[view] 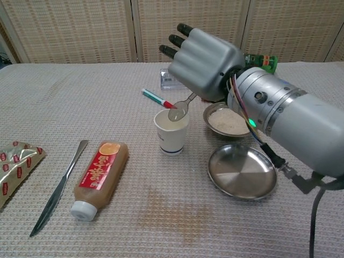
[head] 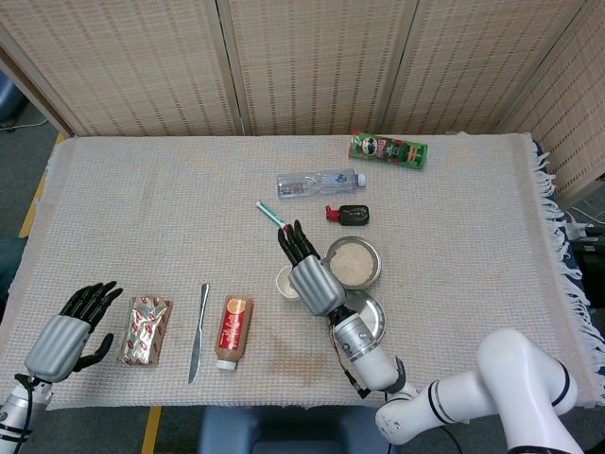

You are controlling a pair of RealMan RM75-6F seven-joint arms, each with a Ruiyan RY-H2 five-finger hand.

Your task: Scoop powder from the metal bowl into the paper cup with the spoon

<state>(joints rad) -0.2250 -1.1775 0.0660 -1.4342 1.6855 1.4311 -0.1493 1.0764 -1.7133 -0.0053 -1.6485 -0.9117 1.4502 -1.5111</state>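
Right hand (view: 207, 62) grips the spoon (view: 180, 109) by its handle, fingers curled around it, knuckles toward the chest camera; spoon bowl sits over the rim of the paper cup (view: 171, 132), tilted down into the opening. Cup stands upright on the tabletop (head: 142, 199), just left of the metal bowl (view: 228, 120), which holds pale powder. An empty metal dish (view: 242, 171) lies in front of the bowl, near the cup. In the head view the right hand (head: 312, 274) covers only the right edge of the cup (head: 284, 280). Left hand (head: 71, 331) hangs over the tabletop's near left corner, holding nothing, fingers apart, beside a foil snack packet (head: 146, 330). Also on the tabletop: knife (head: 198, 331), brown sauce bottle (head: 233, 331) lying flat, pen (head: 272, 215), clear water bottle (head: 319, 182), green can (head: 388, 149) on its side, small black-and-red item (head: 349, 214).
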